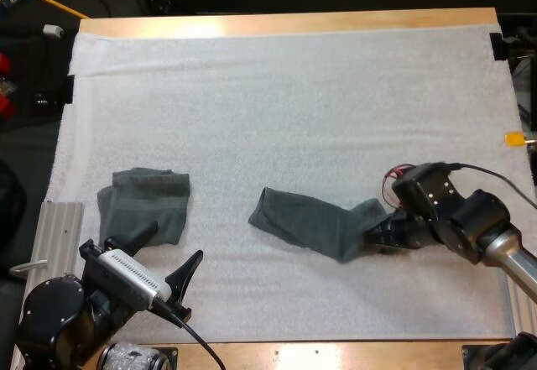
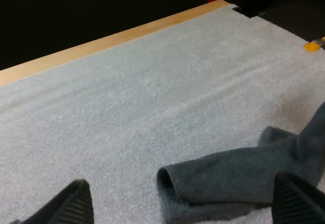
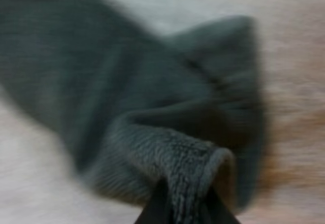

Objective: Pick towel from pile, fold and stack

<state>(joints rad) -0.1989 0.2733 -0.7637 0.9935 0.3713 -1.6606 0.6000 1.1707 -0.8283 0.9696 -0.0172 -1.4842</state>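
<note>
Right claw pinches one end of the crumpled towel; left claw waits open.
The crumpled towel lies stretched and rumpled on the white mat, toward the tabletop's near edge and well apart from the folded towel on its left. It looks soft, light and floppy and will likely sag and bunch when lifted, so a corner or hemmed edge is the best hold. The right claw is closed on the towel's right end, with the rolled edge squeezed between its fingers and the arm low, reaching leftward. The left claw hovers just beside the folded towel, spread wide and holding nothing.
</note>
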